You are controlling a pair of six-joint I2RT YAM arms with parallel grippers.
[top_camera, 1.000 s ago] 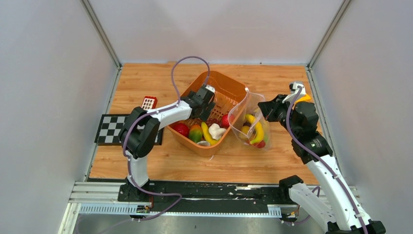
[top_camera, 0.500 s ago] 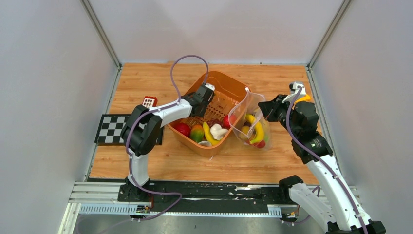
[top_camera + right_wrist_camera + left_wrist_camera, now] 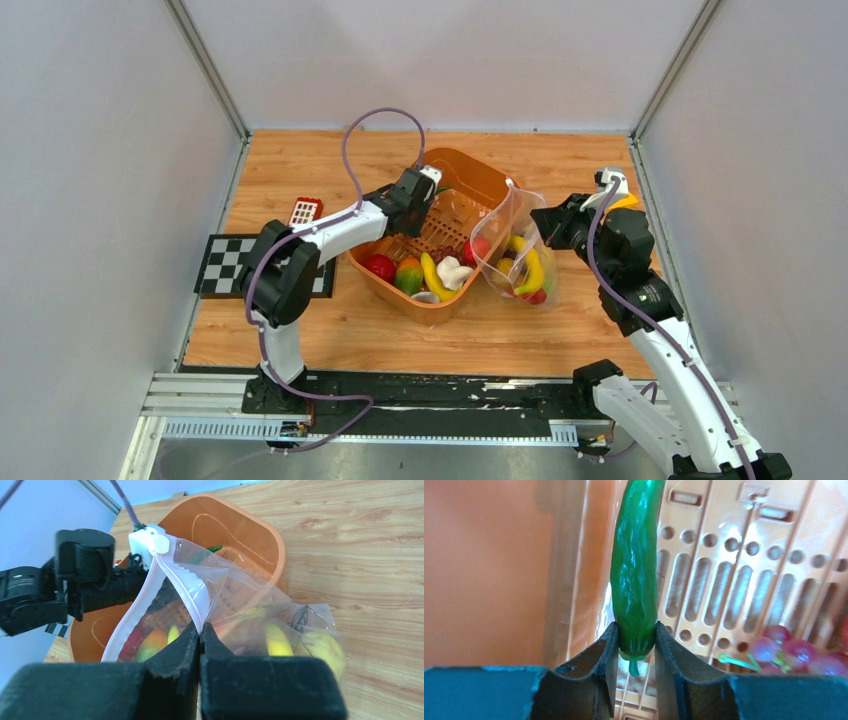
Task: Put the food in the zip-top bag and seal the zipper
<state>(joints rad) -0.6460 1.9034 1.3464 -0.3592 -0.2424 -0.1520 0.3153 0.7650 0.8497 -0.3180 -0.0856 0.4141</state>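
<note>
Table carries the orange basket. The zip-top bag stands just right of it, against its rim, mouth up & open. My right pincer is clamped tight on the zipper edge. My left pincer grips a green pepper by its stem end, over the basket's far part. Step: filling the bag. Next, I reckon: lift, carry right, drop thru the mouth w/o snagging. Pepper tip is cut off in the wrist view; bag contents are blurry behind the plastic.

The basket wall stands between the left pincer and the open zip-top bag.
</note>
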